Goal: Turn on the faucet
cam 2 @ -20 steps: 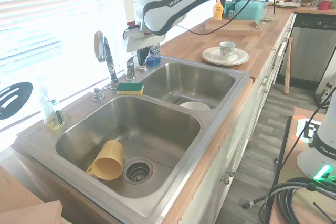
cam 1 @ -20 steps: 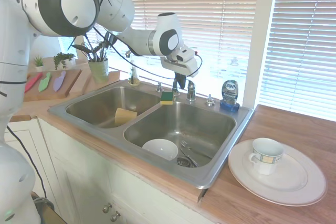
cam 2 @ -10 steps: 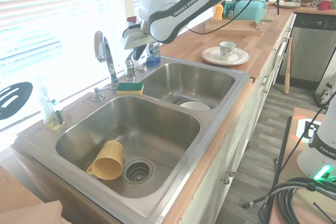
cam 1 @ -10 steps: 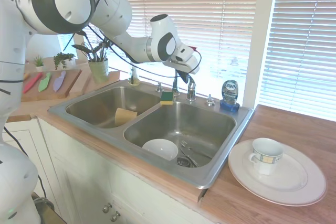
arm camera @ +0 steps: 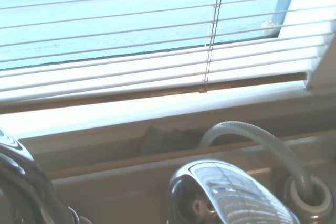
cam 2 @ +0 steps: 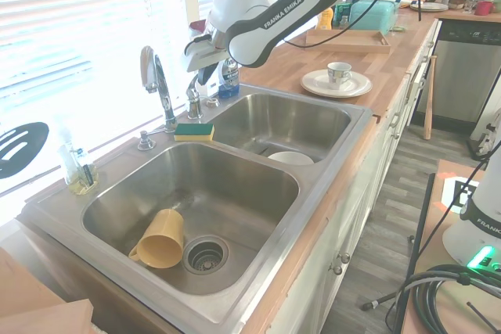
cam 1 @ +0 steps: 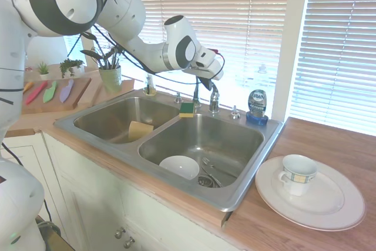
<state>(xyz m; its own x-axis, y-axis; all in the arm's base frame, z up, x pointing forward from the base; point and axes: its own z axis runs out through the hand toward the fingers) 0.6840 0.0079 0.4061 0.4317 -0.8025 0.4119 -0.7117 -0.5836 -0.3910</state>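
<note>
Lever handle (cam 1: 214, 100) of the faucet (cam 2: 159, 84) stands upright directly below my end effector (cam 1: 207, 84) (whether its fingers are spread, I cannot tell).

The white arm is reaching in from the left, its claw (cam 1: 207, 82) tilting down just above the faucet (cam 1: 214, 100) lever at the back rim of the steel sink (cam 1: 176, 124); whether the fingers are parted is too dark to tell. A green-and-yellow sponge (cam 1: 187, 109) is sitting on the divider, a white bowl (cam 1: 179, 167) lying in the right basin, a yellow cup (cam 1: 140, 130) in the left. A blue soap bottle (cam 1: 257, 107) is standing at the corner. On the wooden counter (cam 1: 329, 151), a mug (cam 1: 297, 174) is resting on a white plate (cam 1: 335, 204).
</note>
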